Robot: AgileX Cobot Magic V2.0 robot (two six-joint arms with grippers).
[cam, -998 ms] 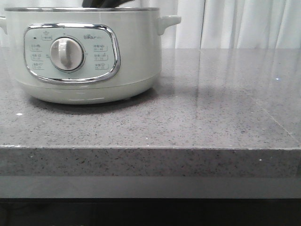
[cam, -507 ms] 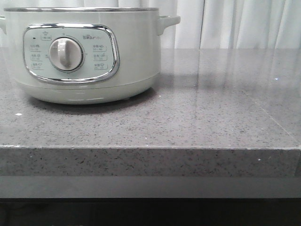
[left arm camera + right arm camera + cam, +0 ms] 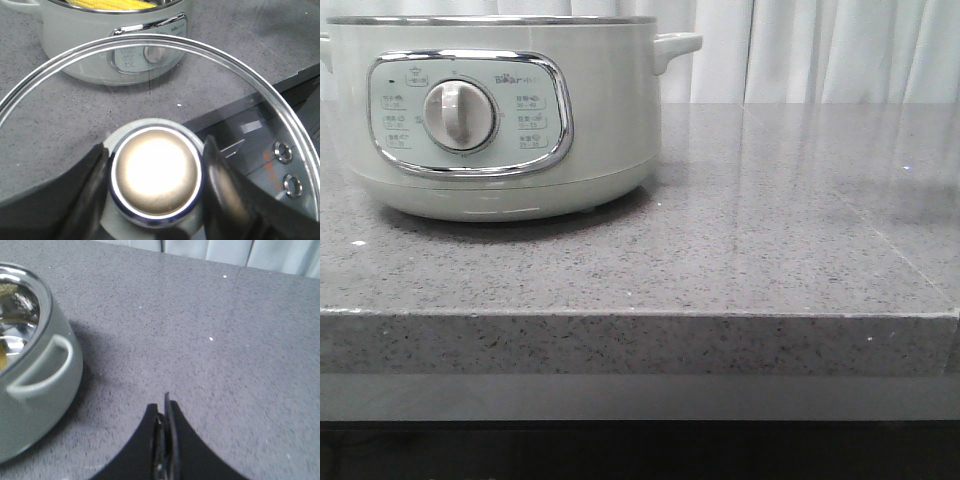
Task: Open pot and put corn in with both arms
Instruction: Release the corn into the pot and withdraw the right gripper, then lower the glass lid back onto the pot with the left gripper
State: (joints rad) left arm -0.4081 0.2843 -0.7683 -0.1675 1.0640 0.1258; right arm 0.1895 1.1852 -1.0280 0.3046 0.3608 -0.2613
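Observation:
The pale grey-green pot (image 3: 500, 110) stands open at the left of the grey counter, its dial facing the front view. In the left wrist view the yellow corn (image 3: 110, 4) lies inside the pot (image 3: 65, 35). My left gripper (image 3: 155, 172) is shut on the round metal knob (image 3: 155, 175) of the steel-rimmed glass lid (image 3: 75, 115), holding it off the pot near the counter's front edge. My right gripper (image 3: 164, 410) is shut with nothing in it, above bare counter beside the pot's side handle (image 3: 45, 367). Neither gripper shows in the front view.
The grey speckled counter (image 3: 770, 240) stretches to the right of the pot and ends in a front edge (image 3: 640, 315). White curtains (image 3: 820, 50) hang behind it. Below the counter's edge, two metal fittings (image 3: 287, 167) show through the lid glass.
A dark shape above the pot's rim in the front view two seconds ago has gone from view. The pot has hardly moved.

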